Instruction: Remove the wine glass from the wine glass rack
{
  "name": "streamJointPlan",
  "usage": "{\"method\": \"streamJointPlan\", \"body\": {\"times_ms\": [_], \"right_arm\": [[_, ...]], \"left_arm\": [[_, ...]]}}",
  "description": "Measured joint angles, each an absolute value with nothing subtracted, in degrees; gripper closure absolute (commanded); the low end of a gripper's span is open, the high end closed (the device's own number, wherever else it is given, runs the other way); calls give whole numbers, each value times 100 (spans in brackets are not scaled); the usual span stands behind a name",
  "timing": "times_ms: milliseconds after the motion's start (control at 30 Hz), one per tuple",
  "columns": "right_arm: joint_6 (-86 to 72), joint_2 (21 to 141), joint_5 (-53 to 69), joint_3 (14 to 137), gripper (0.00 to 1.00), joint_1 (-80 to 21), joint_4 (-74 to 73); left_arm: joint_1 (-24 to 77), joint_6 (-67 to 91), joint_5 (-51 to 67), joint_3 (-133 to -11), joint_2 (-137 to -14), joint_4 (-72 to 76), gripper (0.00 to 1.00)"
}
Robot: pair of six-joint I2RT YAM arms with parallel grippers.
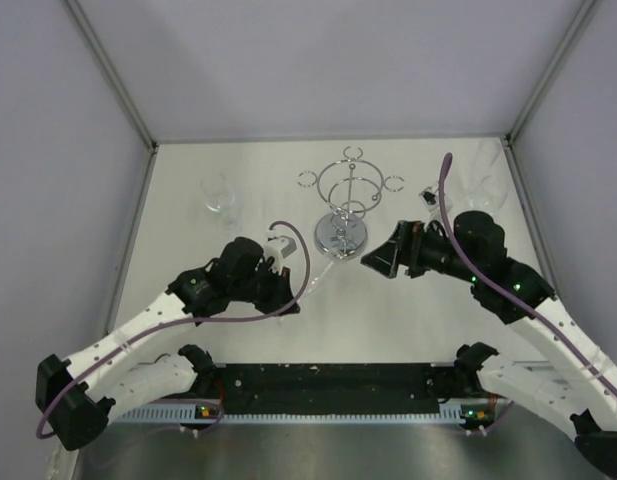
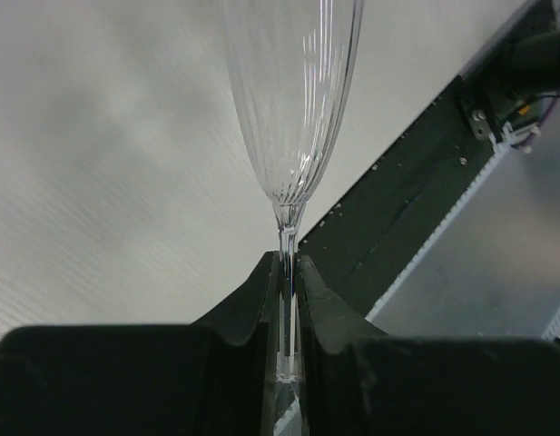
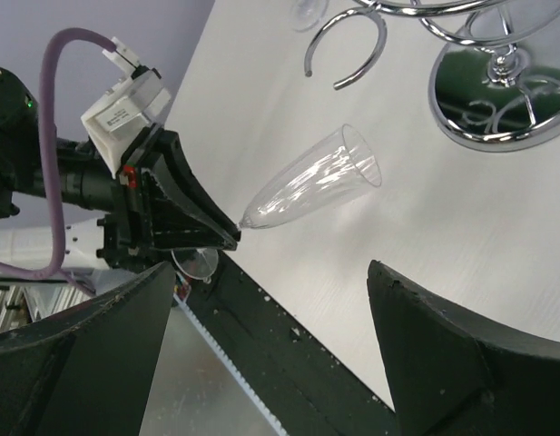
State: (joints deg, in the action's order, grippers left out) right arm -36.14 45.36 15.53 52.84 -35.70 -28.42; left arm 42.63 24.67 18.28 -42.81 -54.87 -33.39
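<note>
Within left tool (image 2: 287, 268), wine glass (image 3: 320, 182) stem gripped, rim toward rack (image 3: 497, 95)

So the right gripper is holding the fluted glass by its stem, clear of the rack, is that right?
Not quite: it is the left gripper that holds the fluted glass by its stem, clear of the rack. The left wrist view shows it.

My jaws are black, the wine glass (image 2: 298, 109) clear and finely ribbed (wine glass rack (image 1: 340, 237) chrome, worktop (image 1: 408, 320) white)
</note>
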Motion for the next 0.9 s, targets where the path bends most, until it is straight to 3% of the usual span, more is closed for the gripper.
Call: {"method": "streamJointPlan", "body": {"times_ms": [367,667,900], "right_arm": [[-3293,4458,2711,5413,15,-3570,-3212],[-3216,4342,3468,5638,16,-3570,-3271],[-3258,4327,3903,5638,30,-3570,-3229]], "left_arm": [[4416,2231,3765,-4246,-4893,-3033,100],[4429,2259,4626,-4233,-4709,-2443,100],[4431,2261,4869,-4230,-4772,-2088,100]]}}
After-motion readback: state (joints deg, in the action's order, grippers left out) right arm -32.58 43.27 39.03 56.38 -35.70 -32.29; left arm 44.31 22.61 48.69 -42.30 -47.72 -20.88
